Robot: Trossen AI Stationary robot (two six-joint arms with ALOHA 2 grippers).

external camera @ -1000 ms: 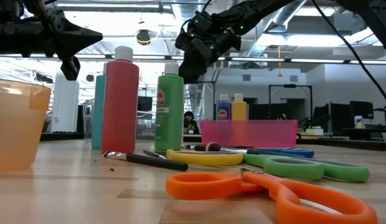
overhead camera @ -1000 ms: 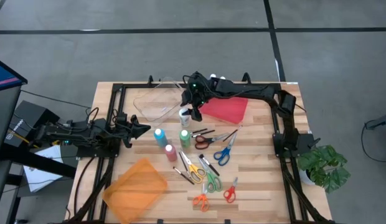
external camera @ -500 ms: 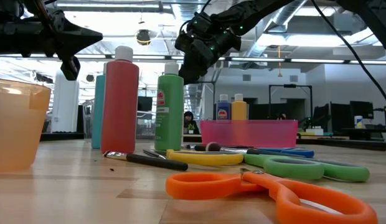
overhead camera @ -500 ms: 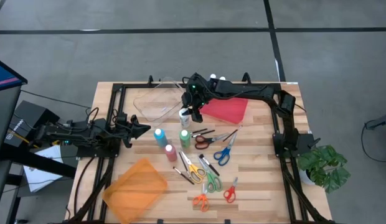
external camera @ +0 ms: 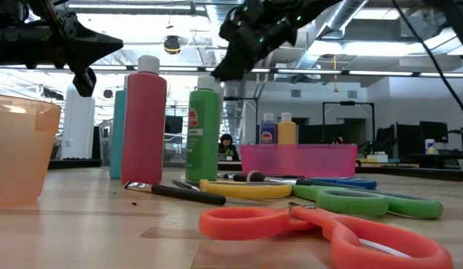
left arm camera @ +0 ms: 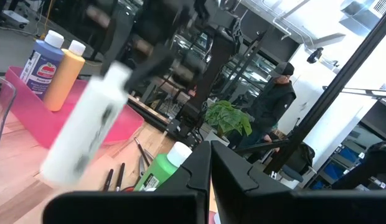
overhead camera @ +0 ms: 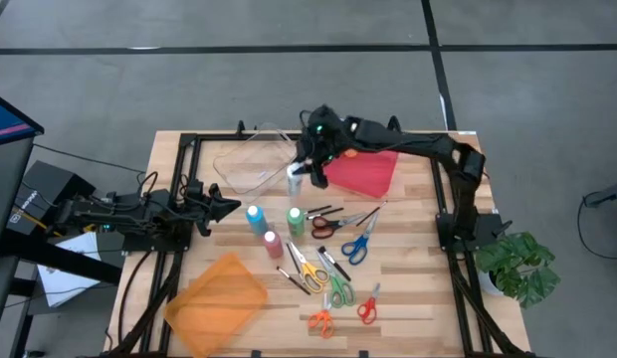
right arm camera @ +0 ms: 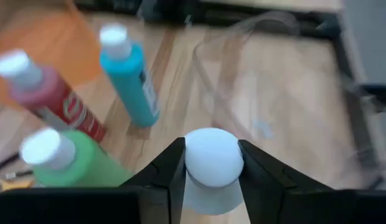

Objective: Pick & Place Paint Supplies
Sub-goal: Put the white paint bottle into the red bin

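Three paint bottles (overhead camera: 272,227) stand mid-table, scissors (overhead camera: 343,264) to their right, a tray (overhead camera: 360,173) behind, a bin (overhead camera: 217,303) in front-left.

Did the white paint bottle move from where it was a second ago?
Yes. The right gripper has its fingers shut on the white paint bottle and has lifted it. In the high view it sits closer to the clear tray, farther from the green bottle.

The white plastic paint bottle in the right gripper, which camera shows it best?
The left wrist view: the white plastic paint bottle shows full-length, tilted, though blurred. The right wrist view shows its cap between the right gripper fingers. The high view shows it small; the low view barely shows it.
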